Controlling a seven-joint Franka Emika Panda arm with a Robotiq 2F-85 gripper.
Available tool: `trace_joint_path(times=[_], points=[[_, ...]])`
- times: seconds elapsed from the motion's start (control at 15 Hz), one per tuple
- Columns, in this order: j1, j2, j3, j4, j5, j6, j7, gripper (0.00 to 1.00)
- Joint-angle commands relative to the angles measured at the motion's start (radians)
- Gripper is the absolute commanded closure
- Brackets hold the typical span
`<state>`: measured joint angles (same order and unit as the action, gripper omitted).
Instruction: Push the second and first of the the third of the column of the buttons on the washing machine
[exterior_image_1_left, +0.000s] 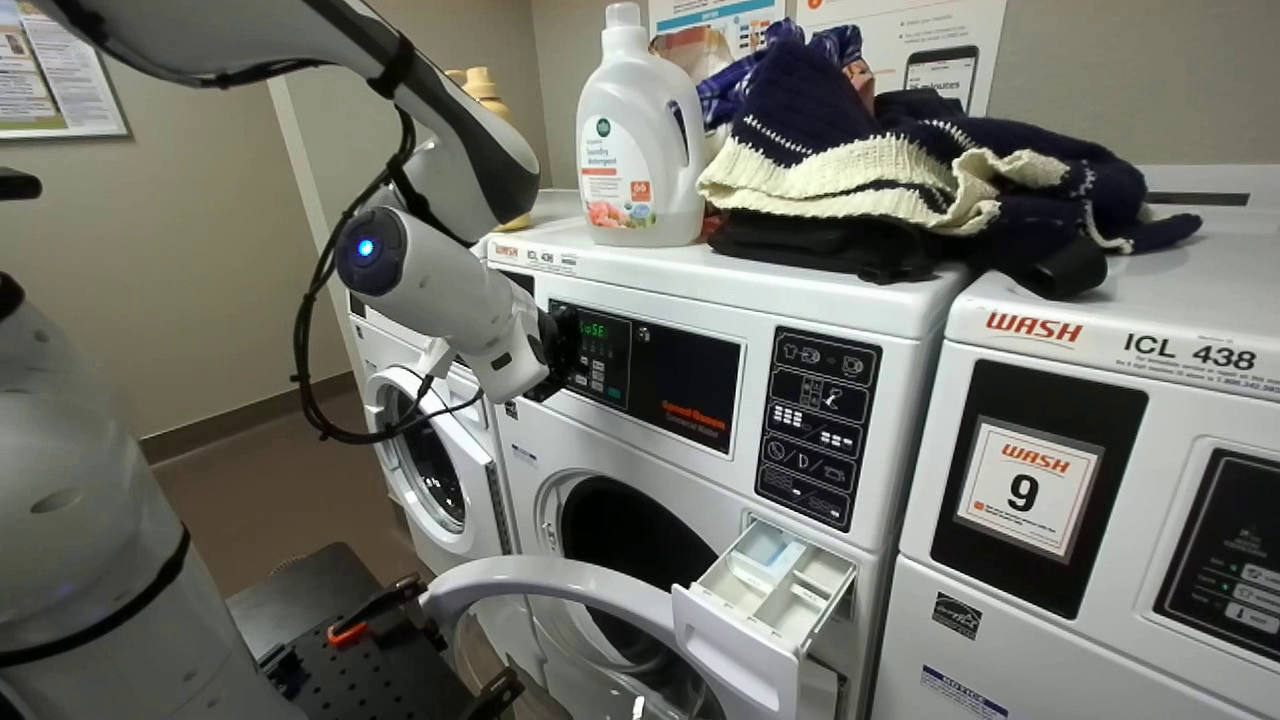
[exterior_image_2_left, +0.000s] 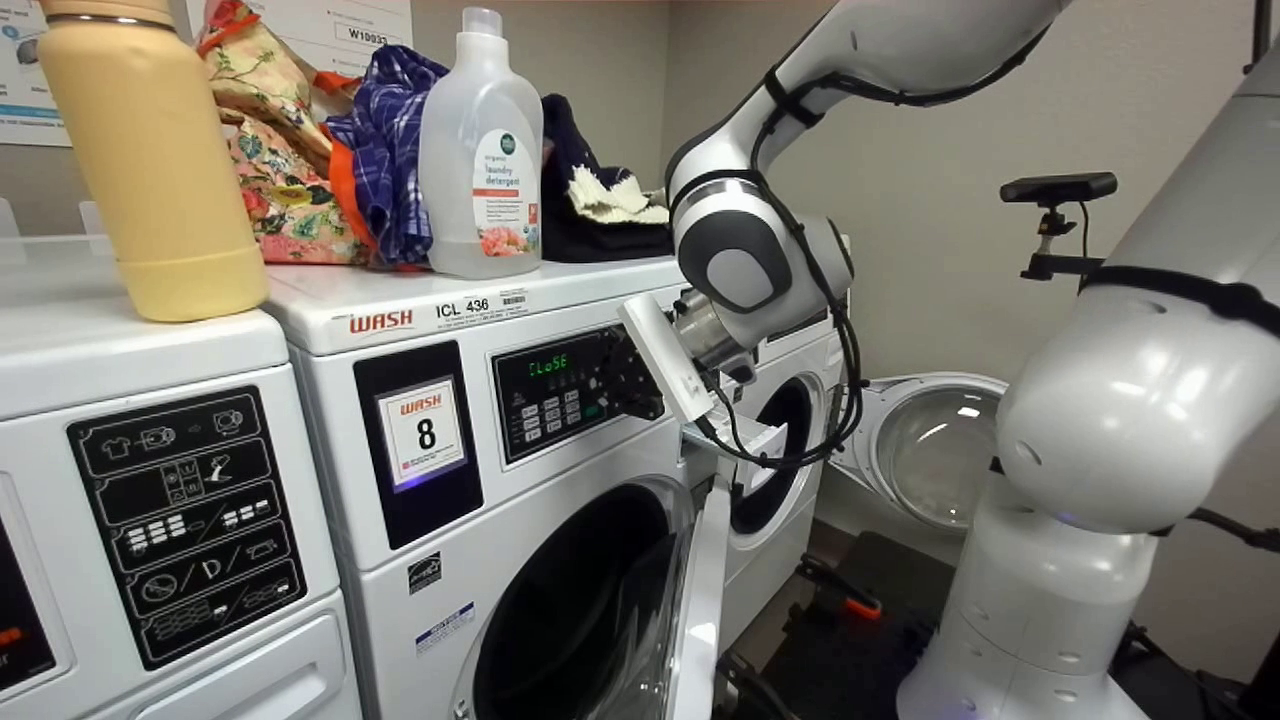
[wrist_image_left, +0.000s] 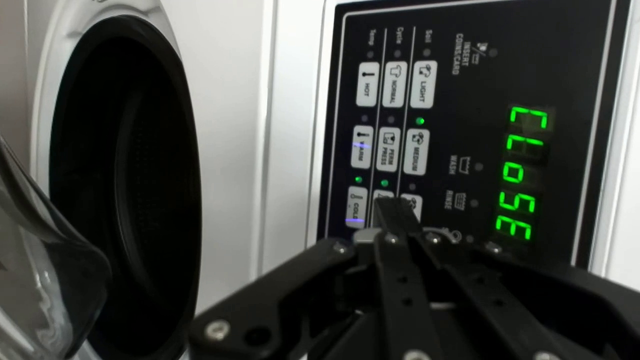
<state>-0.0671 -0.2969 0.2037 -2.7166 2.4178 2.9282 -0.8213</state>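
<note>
The white washing machine (exterior_image_1_left: 640, 445) (exterior_image_2_left: 530, 505) has a dark control strip with a green display reading "CLoSE". In the wrist view the pale buttons (wrist_image_left: 388, 149) stand in three short columns, turned sideways. HOT, WARM and COLD are in the Temp column; LIGHT and MEDIUM are in the Soil column. Green lights show by MEDIUM, COLD and the third Cycle button. My gripper (wrist_image_left: 397, 202) is shut and empty. Its fingertips cover part of the third Cycle and Soil buttons; whether they touch is unclear. In both exterior views the gripper (exterior_image_1_left: 560, 350) (exterior_image_2_left: 632, 372) is at the strip.
The machine's round door (exterior_image_1_left: 560, 575) (exterior_image_2_left: 705, 600) and detergent drawer (exterior_image_1_left: 745, 640) stand open below the strip. A detergent bottle (exterior_image_1_left: 640, 150) (exterior_image_2_left: 483, 160) and clothes (exterior_image_1_left: 850, 150) lie on top. A yellow bottle (exterior_image_2_left: 155, 170) stands on the neighbouring washer.
</note>
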Motion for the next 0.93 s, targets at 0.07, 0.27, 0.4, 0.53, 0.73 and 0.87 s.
trace_joint_path(times=[0.07,0.27,0.4,0.53,0.73,0.87], points=[[-0.044,0.056,0.017,0.049,0.077,-0.034,-0.088,0.98],[-0.055,0.097,0.019,0.08,0.123,-0.034,-0.143,0.98],[-0.066,0.132,0.019,0.108,0.167,-0.036,-0.189,0.98],[-0.07,0.152,0.022,0.123,0.221,-0.042,-0.233,0.98],[-0.106,0.142,0.036,0.123,0.197,-0.045,-0.212,0.98],[-0.125,0.13,0.051,0.118,0.192,-0.044,-0.203,0.98]])
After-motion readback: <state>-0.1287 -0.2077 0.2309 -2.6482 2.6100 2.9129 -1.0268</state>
